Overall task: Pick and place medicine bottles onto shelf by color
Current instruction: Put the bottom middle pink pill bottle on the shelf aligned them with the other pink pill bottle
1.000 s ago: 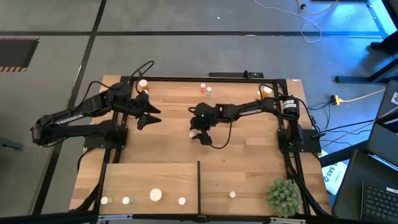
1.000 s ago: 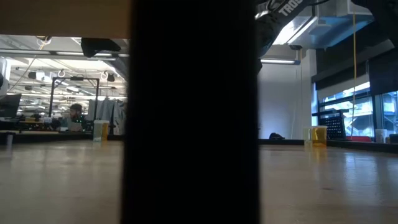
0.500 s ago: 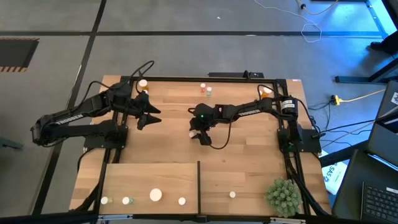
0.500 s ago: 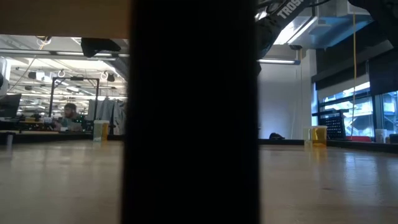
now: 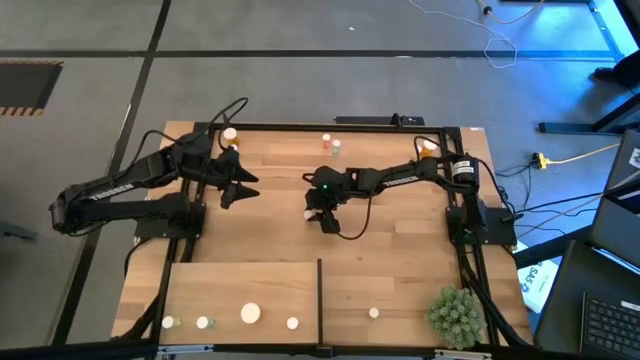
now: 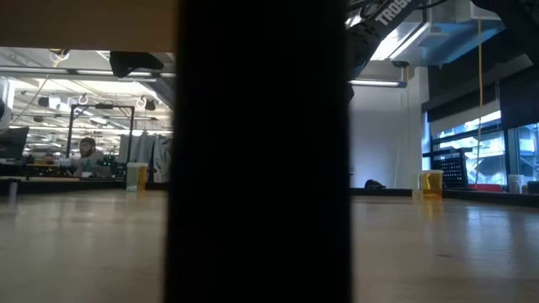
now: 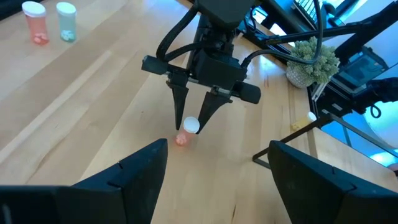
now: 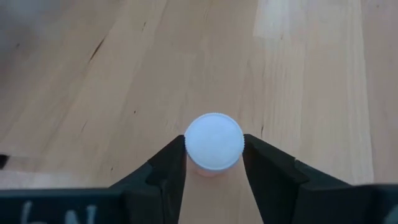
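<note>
Right gripper (image 8: 214,163) is clamping my pink-red bottle (image 8: 214,142) by its cap, mid-table; left gripper (image 7: 214,171) is hanging apart near the far-left corner.

A grey floor (image 5: 300,80) crossed by dark seams surrounds the planked wooden counter (image 5: 380,240). A white cable (image 5: 500,45) loops across the floor, with a yellow cable (image 5: 570,156) to one side and blue light falling in one corner. A laptop keyboard (image 5: 610,325) sits beside the counter. Across the counter's level surface, an open workshop stretches back under fluorescent ceiling lights (image 6: 50,59), where a person (image 6: 87,151) sits at a distant desk. A white wall (image 6: 383,135) meets large windows (image 6: 480,143) showing blue daylight. A broad dark upright (image 6: 261,151) blocks the middle of that view.
</note>
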